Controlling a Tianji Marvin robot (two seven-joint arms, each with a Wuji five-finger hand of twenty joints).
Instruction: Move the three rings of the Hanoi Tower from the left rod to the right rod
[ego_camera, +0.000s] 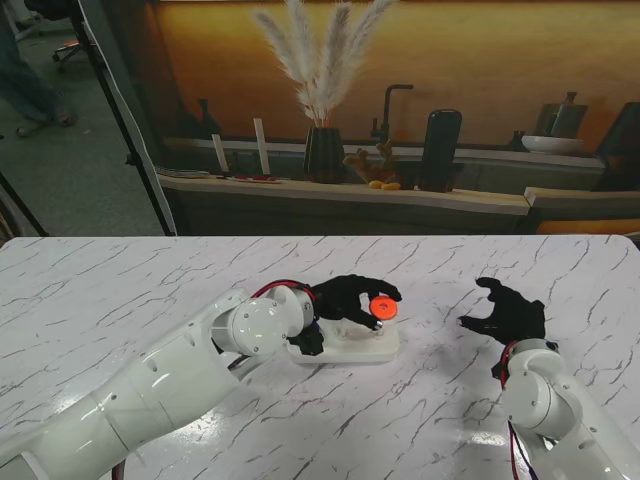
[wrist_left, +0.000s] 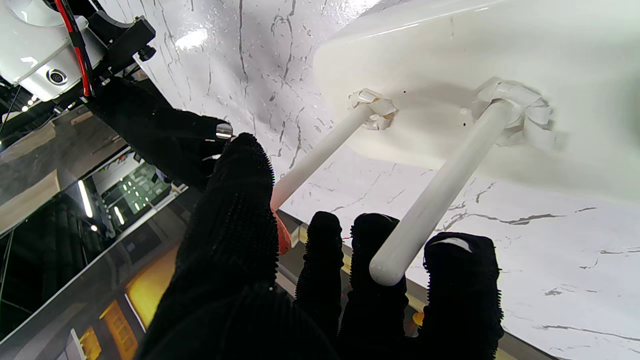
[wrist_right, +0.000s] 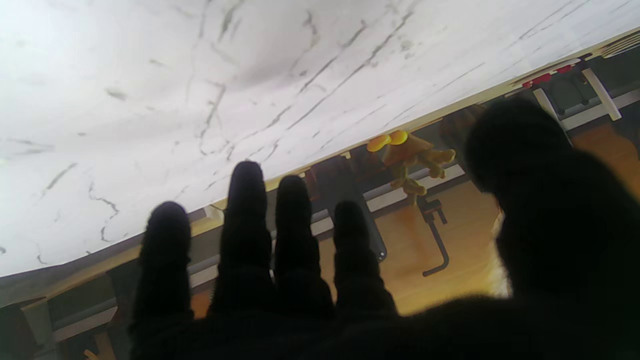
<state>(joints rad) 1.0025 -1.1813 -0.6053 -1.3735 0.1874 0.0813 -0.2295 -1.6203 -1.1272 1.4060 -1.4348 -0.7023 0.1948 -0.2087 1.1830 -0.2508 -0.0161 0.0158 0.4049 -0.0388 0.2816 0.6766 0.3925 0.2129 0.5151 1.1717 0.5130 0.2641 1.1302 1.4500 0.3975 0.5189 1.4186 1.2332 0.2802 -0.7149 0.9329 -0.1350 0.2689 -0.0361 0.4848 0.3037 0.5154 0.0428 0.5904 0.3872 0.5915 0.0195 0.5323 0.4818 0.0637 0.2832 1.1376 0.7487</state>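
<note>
Ring: small orange plastic ring (ego_camera: 381, 307), flat face tilted up toward the stand camera, over the right end of the base.
Rods: two plain white rods (wrist_left: 440, 192) visible from the left wrist, upright on the base.
Base: white rounded plastic base (ego_camera: 352, 348) on the white marble-pattern table (ego_camera: 120, 290).
Left robot hand (ego_camera: 350, 298): black-gloved, reaching over the base, fingers pinching the ring.
Right robot hand (ego_camera: 508, 312): fingers spread, holding nothing, well apart to the right.
</note>
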